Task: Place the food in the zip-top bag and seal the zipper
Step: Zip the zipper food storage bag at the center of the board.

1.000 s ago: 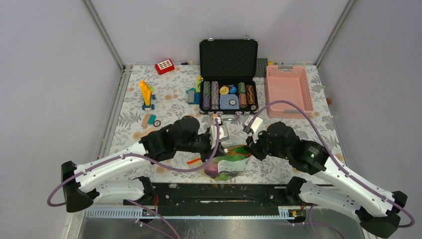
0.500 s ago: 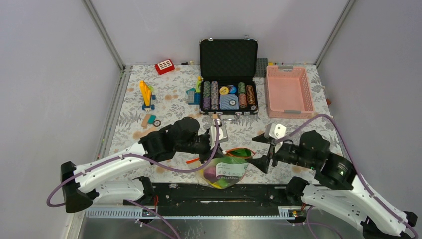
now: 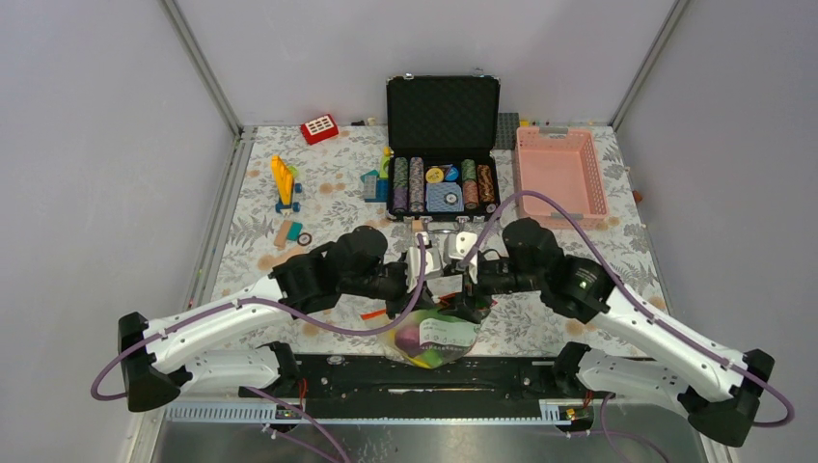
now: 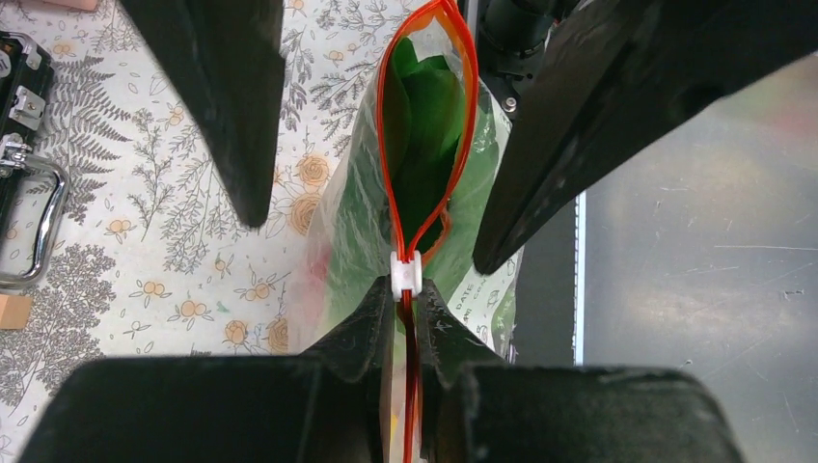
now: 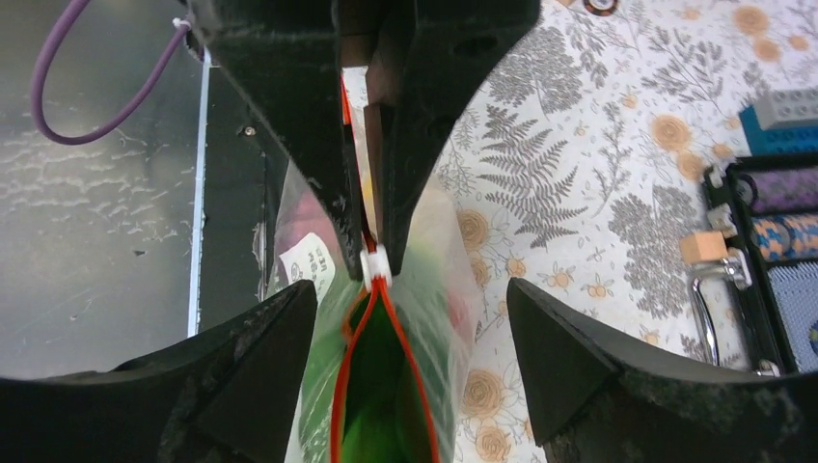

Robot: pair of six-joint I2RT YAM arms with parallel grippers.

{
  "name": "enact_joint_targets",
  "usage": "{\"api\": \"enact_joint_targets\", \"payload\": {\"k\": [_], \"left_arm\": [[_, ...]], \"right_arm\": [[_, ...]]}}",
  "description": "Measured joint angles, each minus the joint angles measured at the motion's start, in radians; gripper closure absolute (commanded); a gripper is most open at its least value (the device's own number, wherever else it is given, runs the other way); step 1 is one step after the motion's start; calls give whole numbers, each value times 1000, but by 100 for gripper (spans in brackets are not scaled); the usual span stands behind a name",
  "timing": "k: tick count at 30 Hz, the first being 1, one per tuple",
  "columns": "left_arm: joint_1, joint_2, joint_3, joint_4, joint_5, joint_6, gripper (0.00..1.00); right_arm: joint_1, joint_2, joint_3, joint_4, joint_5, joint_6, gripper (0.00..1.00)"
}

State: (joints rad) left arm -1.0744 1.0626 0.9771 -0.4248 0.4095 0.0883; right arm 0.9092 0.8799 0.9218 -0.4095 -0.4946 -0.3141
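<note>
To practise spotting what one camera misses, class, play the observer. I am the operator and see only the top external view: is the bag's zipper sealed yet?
Observer: No. The left wrist view shows the zipper gaping in a loop beyond its white slider.
Operator: Is anything holding it?
Observer: The left claw is shut on the strip just behind the slider.
Operator: And the right claw?
Observer: Open; its fingers stand on either side of the mouth of the zip-top bag.
</note>
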Motion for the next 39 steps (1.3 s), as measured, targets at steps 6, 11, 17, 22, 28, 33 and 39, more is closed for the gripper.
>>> {"api": "enact_joint_targets", "payload": {"k": [6, 11, 17, 22, 28, 33, 39], "left_arm": [[0, -4, 0, -7, 18, 9, 100], [0, -7, 0, -15, 23, 16, 100], [0, -5, 0, -35, 19, 16, 100], [0, 8, 0, -37, 13, 14, 100], [0, 21, 0, -37, 1, 8, 100], [-3, 21, 0, -37, -16, 4, 100], [-5, 21, 0, -36, -28, -12, 100]], "right_arm": [[-2, 75, 36, 3, -65, -60, 43], [-3, 87, 45, 4, -101, -82, 59], [-3, 105, 45, 3, -136, -85, 61], [-3, 116, 45, 3, -136, -85, 58], [-3, 126, 45, -3, -136, -85, 56], [-3, 116, 41, -13, -124, -85, 55], [-3, 66, 9, -23, -116, -86, 54]]}}
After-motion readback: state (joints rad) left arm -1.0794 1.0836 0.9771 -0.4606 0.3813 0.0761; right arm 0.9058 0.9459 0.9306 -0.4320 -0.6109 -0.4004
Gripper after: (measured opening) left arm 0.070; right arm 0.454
